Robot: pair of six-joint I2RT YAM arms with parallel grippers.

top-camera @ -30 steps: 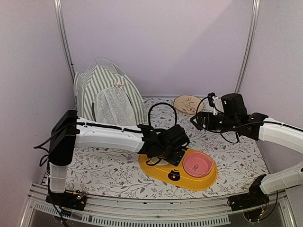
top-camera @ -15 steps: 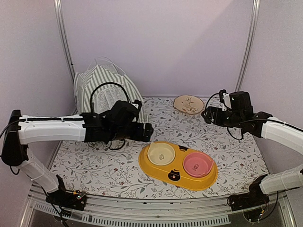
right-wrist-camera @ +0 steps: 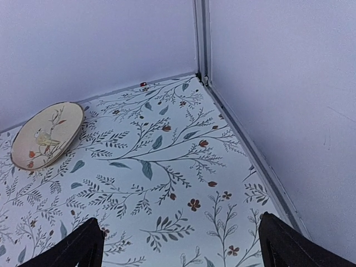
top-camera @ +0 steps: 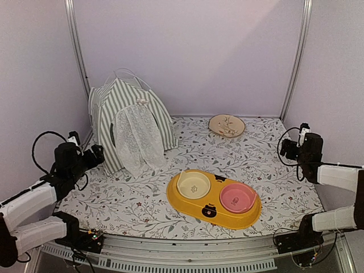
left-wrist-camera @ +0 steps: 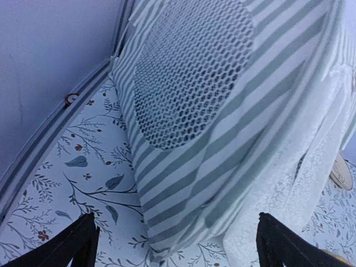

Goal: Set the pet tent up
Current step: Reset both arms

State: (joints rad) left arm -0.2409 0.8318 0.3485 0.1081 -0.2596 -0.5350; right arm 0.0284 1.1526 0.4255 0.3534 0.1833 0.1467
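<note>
Both arms have pulled back from the middle of the tabletop [top-camera: 142, 199]: the left arm [top-camera: 34, 199], 1 second ago stretched across the yellow feeder tray [top-camera: 250, 215], is now folded at the left edge, and the right arm [top-camera: 335, 173] has retreated to the right edge. The left jaws are released, spread wide and empty, pointing at the pet tent [top-camera: 128, 122] from just beside its left wall without touching it. The right jaws are likewise released and hold nothing, aimed over bare floral cloth toward the back right corner. The pet tent stands upright in the back left corner, close to the left frame post [top-camera: 77, 51]; its round mesh window [left-wrist-camera: 189, 72] faces the left wrist camera, and its lace curtain [top-camera: 138, 136] hangs over the front down to the cloth. The feeder tray lies front of centre, carrying 1 cream bowl [top-camera: 193, 185] and 1 pink bowl [top-camera: 237, 198], well apart from the tent. A patterned plate [top-camera: 226, 125] lies on the cloth by the back wall, right of the tent. Open cloth lies between tent and tray, and between tray and right wall. Behind the tent and at its left side only a narrow strip shows between it and the walls. The right frame post [top-camera: 298, 51] marks the back right corner.
</note>
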